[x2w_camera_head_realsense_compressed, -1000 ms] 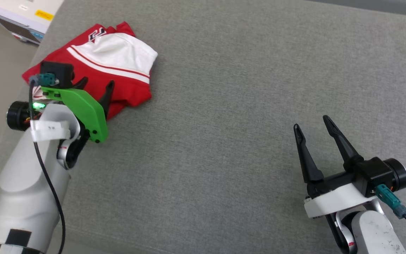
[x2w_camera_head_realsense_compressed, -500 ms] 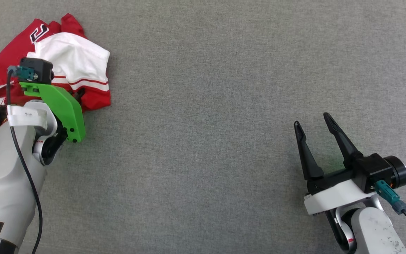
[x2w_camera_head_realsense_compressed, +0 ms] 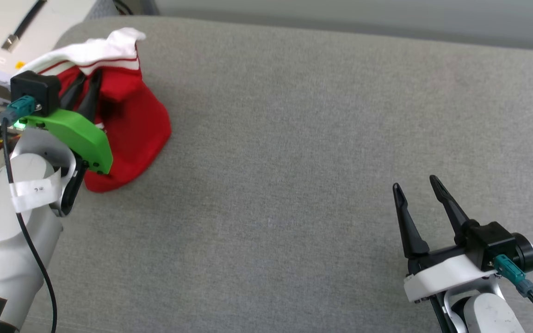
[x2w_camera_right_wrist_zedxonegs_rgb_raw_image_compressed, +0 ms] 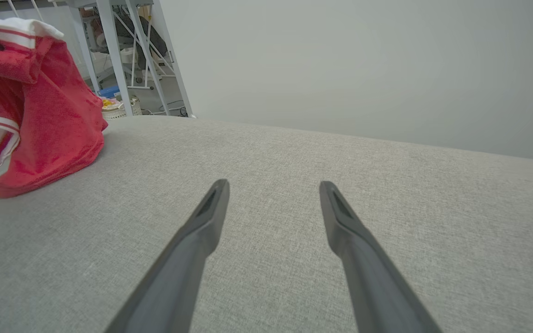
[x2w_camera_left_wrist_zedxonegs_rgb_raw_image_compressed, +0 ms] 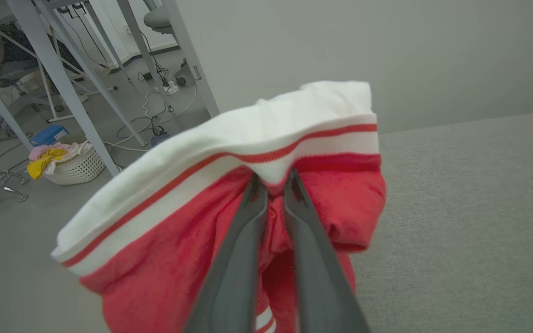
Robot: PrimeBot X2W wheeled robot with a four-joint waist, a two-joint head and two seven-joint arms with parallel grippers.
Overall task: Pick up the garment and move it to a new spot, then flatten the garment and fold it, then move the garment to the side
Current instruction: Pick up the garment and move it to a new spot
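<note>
1. The grey upholstered surface (x2w_camera_head_realsense_compressed: 294, 138) spreads wide before me, and its far edge meets a plain pale wall.
2. The garment (x2w_camera_head_realsense_compressed: 132, 125), a red jersey with white trim striped in red, is at the far left end of that surface, near the left edge. It hangs bunched from my left jaws. The white striped band is on top and the red cloth droops below it. Its lowest fold rests on the grey fabric.
3. My left gripper (x2w_camera_left_wrist_zedxonegs_rgb_raw_image_compressed: 275, 178) is raised over that left end, with its green bracket toward the head camera. The two dark fingers are pinched together on a fold of the jersey just under the white band, and cloth is squeezed between them.
4. My right gripper (x2w_camera_head_realsense_compressed: 414, 182) sits low at the near right, well apart from the jersey. Its jaws stand wide apart with nothing between them and point out over bare grey fabric.
5. Beyond the left edge, my left wrist camera sees grey metal frame legs (x2w_camera_left_wrist_zedxonegs_rgb_raw_image_compressed: 63, 92) standing on the floor among loose cables.
6. Beside those legs is a white basket (x2w_camera_left_wrist_zedxonegs_rgb_raw_image_compressed: 79, 166) holding yellow and pink cloth.
</note>
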